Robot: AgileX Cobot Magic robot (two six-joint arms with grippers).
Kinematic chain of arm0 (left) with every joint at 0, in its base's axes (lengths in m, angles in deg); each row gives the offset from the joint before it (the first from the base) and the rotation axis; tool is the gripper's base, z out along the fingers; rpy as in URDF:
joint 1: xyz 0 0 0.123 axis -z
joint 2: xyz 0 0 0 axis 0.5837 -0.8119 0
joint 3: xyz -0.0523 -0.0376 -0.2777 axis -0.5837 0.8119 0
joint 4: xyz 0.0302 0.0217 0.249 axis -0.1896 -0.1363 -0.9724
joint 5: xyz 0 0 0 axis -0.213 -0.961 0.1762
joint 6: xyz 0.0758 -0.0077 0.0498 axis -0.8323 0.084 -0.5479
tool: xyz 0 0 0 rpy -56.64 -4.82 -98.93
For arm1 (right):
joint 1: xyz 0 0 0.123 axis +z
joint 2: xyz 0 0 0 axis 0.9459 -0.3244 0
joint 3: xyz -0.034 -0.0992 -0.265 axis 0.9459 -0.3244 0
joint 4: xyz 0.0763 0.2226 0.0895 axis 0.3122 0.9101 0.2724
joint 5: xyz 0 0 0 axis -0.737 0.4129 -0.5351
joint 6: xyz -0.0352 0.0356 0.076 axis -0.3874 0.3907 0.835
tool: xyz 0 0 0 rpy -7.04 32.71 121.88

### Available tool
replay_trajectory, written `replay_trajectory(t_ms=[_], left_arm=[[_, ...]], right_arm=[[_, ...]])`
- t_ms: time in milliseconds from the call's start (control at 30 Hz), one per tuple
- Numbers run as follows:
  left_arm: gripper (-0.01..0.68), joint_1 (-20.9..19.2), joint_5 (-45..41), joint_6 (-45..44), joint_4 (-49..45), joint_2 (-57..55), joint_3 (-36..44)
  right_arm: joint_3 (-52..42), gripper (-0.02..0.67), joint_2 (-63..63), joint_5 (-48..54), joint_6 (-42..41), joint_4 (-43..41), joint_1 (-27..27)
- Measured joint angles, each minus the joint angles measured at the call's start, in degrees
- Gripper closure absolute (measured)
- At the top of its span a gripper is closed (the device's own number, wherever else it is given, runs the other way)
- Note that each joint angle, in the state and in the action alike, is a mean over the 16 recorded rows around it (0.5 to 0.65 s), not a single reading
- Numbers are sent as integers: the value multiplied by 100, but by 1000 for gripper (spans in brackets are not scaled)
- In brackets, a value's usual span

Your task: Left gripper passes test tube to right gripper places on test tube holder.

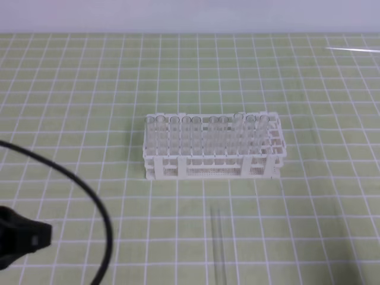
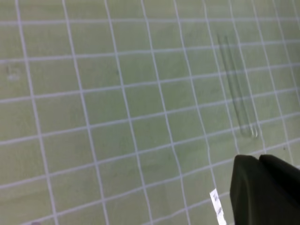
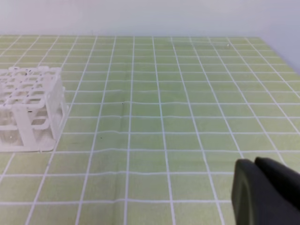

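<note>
The test tube lies flat on the green checked tabletop, in front of the test tube holder and apart from it, its length running toward the near edge. The white holder stands upright near the middle of the tabletop, with clear tubes standing in many of its holes.

The left arm shows only as a black part at the lower left of the high view, low over the tabletop, with a black cable curving above it. In the left wrist view the left pincer shows as a dark corner, pointing down at the cloth – the tube lies just beyond it, not touched. Whether this pincer is spread or pressed together, I cannot tell.

The right pincer appears only in its own wrist view, low, with the holder off to its left – its state I cannot tell either.
</note>
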Motion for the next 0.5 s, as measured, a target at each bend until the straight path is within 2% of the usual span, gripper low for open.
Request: replay_trajectory(t_ms=[500], left_arm=[[673,1365,328,336,-634,-1882,-415]], right_arm=[[0,651,0,0,0,0,0]])
